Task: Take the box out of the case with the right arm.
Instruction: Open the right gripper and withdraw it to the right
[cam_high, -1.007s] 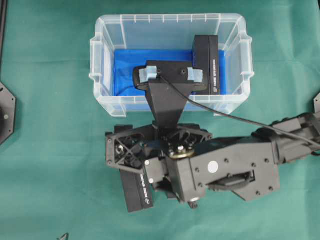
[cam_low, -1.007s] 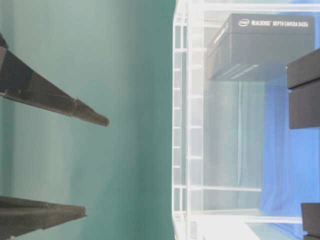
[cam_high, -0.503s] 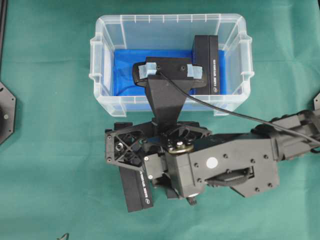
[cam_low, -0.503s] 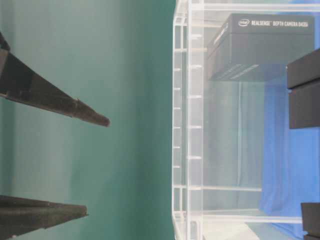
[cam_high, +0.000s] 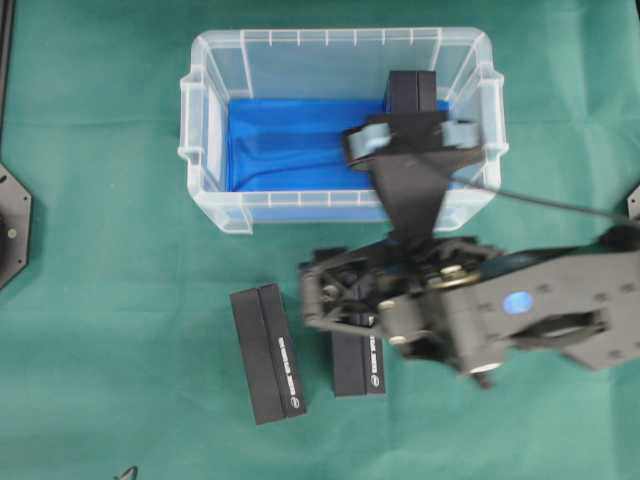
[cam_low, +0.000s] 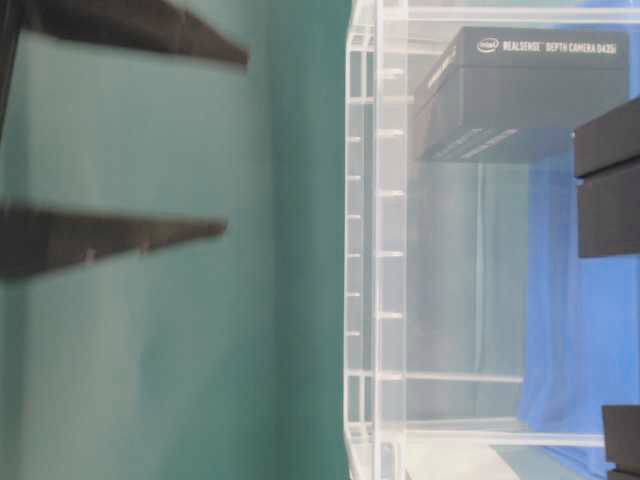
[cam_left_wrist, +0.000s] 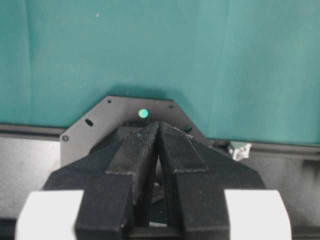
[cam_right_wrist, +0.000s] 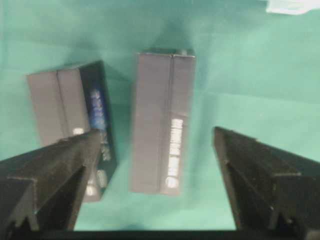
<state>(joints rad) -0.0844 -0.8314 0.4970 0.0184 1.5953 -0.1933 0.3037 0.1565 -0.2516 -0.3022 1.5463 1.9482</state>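
Standing on edge against case (cam_high: 205, 150) right wall, box (cam_high: 412, 92) looked rigid, light, smooth cardboard; best pinched across narrow faces. Right gripper (cam_right_wrist: 157, 175) was wide open, empty.

Overhead cam looks straight down, wide, on the clear plastic bin (cam_high: 340, 130). Table-level cam is rotated sideways, close to the bin wall (cam_low: 375, 250). Wrist cams look down along their fingers; right one shares two black boxes (cam_right_wrist: 162, 125) with overhead (cam_high: 358, 365).

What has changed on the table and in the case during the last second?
The right arm swung rightward with its open right gripper, uncovering a second box beside the first box on the cloth. The case and the box inside stayed put.
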